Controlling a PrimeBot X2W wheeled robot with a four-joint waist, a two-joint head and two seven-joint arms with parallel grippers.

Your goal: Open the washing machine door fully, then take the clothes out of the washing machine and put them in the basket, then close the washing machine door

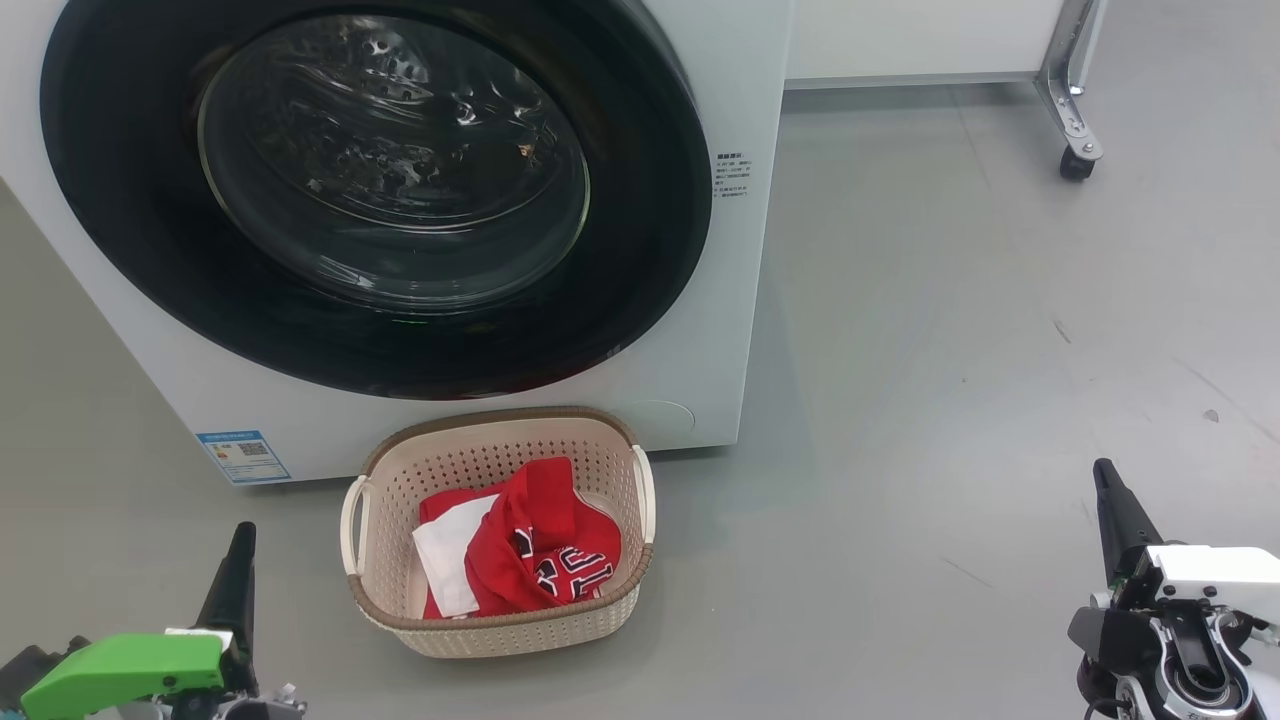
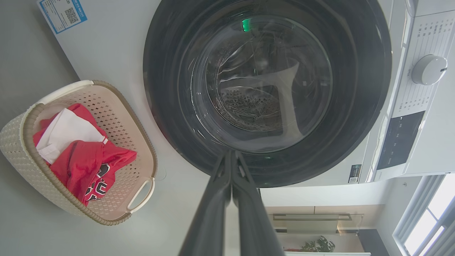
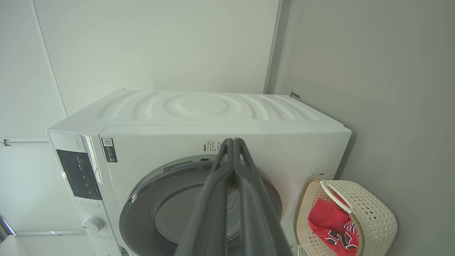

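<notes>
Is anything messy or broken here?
Nothing stands out. The washing machine door looks shut, the basket stands upright in front of it, and the red clothes lie bunched inside the basket, none spilled over.

My head camera looks steeply down, close on the washing machine door (image 1: 375, 190) and basket (image 1: 520, 630). Both wrist cameras, rolled sideways, face that same door and basket from farther back.
</notes>
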